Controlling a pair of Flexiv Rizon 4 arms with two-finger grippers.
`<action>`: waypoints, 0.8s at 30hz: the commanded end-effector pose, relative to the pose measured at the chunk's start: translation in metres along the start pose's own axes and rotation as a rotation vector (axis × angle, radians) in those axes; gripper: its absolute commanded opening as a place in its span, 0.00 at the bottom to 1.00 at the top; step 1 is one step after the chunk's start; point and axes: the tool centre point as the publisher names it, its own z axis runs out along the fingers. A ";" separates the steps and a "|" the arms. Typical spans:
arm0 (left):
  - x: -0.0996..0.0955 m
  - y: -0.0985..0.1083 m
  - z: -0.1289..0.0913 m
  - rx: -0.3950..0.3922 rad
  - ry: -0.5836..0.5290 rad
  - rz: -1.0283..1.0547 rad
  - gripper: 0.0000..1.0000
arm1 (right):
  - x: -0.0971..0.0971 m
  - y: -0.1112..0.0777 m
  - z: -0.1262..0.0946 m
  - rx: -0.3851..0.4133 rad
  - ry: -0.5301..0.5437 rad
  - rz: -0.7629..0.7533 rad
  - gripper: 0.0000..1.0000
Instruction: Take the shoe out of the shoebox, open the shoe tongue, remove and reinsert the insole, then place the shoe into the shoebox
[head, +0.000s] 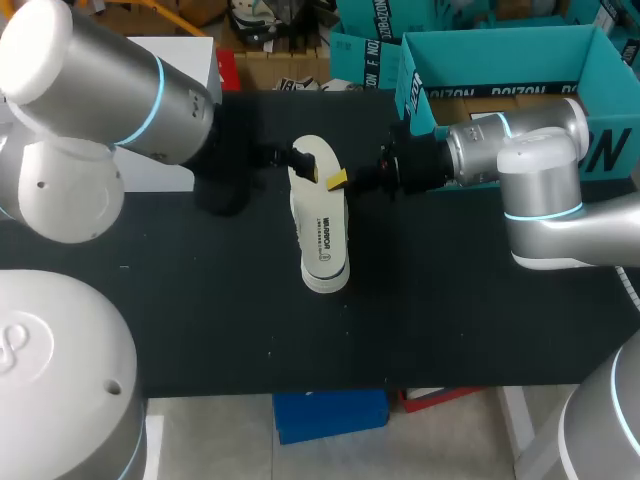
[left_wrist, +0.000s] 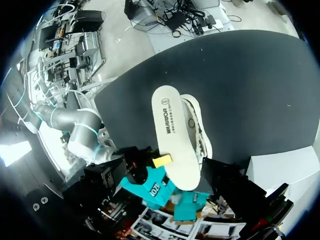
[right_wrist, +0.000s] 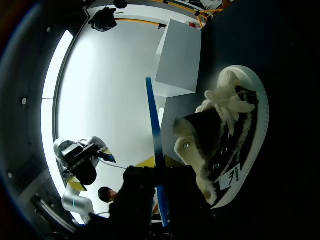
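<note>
Insole (head: 318, 215) hangs just above the shoe (right_wrist: 230, 135) at mid-table, pinched edgewise by the right gripper (right_wrist: 158, 172). Left gripper (head: 298, 160) is at its far end, grip impossible to tell. Shoebox (head: 600, 150) stands far right.

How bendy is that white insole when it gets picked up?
Probably springy rather than floppy: the insole, pinched near one end by the right end effector, looks almost straight above the shoe. It likely weighs little, since the right wrist view shows it edge-on as a thin strip. Being flat, it shouldn't roll.
</note>
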 end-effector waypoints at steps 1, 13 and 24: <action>-0.004 0.010 -0.001 0.082 0.162 -0.104 1.00 | -0.001 0.000 0.001 0.000 0.000 0.000 0.00; -0.019 0.021 0.005 0.169 0.361 -0.129 1.00 | -0.001 0.000 0.001 0.000 0.000 0.000 0.00; -0.022 0.025 0.022 0.168 0.425 -0.174 1.00 | -0.001 0.000 0.001 0.000 0.000 0.000 0.00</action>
